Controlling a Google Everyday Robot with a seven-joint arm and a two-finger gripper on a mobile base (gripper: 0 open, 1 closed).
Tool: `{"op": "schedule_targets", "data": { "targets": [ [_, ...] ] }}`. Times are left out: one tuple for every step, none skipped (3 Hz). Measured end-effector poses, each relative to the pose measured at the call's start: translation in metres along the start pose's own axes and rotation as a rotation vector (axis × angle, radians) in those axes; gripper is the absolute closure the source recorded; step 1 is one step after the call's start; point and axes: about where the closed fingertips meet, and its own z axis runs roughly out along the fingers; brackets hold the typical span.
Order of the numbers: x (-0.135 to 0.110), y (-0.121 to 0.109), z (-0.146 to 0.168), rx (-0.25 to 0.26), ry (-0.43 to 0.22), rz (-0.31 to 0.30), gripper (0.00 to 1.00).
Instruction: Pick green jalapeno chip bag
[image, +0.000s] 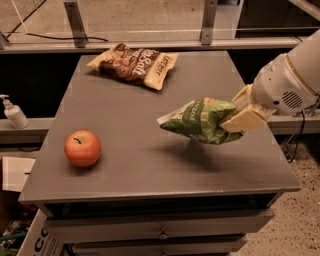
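Green jalapeno chip bag (200, 120): pinched at one end by the gripper (236, 112), jaws clenched on the foil, hanging clear above the table (150, 170), shadow beneath, evidently to complete the pick

White arm (289, 82), tan pincer (231, 111) at right

One camera looks down across the table (150, 170), pincer (236, 111) at its right.
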Motion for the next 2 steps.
{"op": "schedule_targets", "data": {
  "targets": [
    [-0.0233, 0.0369, -0.021, -0.08, -0.091, -0.013, 1.0],
    [-0.023, 0.0364, -0.0206, -0.078, -0.089, -0.014, 1.0]
  ]
}}
